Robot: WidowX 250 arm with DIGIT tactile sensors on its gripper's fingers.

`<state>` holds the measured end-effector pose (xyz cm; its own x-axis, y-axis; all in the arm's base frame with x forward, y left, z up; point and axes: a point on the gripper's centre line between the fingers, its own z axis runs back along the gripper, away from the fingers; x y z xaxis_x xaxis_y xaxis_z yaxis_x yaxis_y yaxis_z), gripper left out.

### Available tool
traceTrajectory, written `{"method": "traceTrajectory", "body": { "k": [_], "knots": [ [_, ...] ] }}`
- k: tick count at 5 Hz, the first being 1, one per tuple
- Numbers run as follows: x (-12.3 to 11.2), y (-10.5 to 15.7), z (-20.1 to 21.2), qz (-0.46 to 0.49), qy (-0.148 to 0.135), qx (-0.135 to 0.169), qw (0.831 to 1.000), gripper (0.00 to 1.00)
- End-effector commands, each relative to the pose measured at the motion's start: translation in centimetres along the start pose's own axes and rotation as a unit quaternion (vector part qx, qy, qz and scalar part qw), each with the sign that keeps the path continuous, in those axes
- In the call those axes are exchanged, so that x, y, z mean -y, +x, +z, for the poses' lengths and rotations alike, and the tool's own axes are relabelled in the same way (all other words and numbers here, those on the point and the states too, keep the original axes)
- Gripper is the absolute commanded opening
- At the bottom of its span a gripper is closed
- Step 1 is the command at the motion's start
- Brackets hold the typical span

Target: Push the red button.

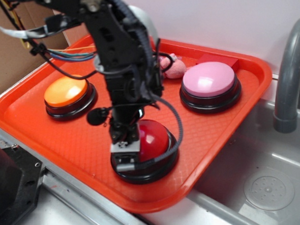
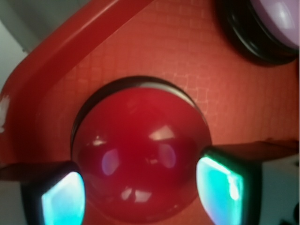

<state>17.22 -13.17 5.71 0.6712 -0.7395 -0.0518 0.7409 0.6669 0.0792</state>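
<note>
The orange button [image 1: 69, 92] sits at the left of the tray [image 1: 227, 133], on a round black base, well apart from my end effector [image 1: 126, 153].

My arm [image 1: 121, 58] comes down from the top of the exterior view over the middle of the tray. My end effector points downward at the red button [image 1: 154, 137], which stands near the front edge of the tray, between the orange button and the pink button [image 1: 209, 81] and closer to the camera than both. In the exterior view my end effector covers the left front part of the red dome. A black cable [image 1: 173, 116] loops from my arm around the right side of the dome.

In the wrist view the red button [image 2: 140, 164] fills the centre of the frame. My fingers are spread: one fingertip [image 2: 63, 199] shows at the lower left of the dome and the other at the lower right, with the dome between them. My end effector [image 2: 140, 194] is open and holds nothing. I cannot tell whether the fingertips touch the dome.

A small pink toy [image 1: 173, 66] lies at the back of the tray, behind my arm. The pink button stands at the right rear of the tray on a black base. Right of the tray there is a grey sink [image 1: 266, 187] with a grey faucet [image 1: 290, 73].
</note>
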Motion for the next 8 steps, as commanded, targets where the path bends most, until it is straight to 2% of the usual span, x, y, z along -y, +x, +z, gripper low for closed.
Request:
{"method": "traceTrajectory", "body": {
  "k": [1,2,3,5,6,7,8],
  "knots": [
    [0.5,0.6,-0.6,0.017,-0.023,0.026,0.999,1.0],
    [1.5,1.3,-2.3,0.013,-0.046,0.023,0.999,1.0],
    [1.1,2.0,-3.0,-0.003,-0.046,0.028,0.999,1.0],
    [0.1,2.9,0.7,-0.024,-0.014,0.025,0.999,1.0],
    [0.5,1.9,3.2,-0.015,-0.009,0.028,0.999,1.0],
    [1.7,-0.4,4.3,0.018,-0.029,0.03,0.999,1.0],
    [2.8,-2.5,4.5,0.049,-0.035,0.04,0.997,1.0]
  ]
}}
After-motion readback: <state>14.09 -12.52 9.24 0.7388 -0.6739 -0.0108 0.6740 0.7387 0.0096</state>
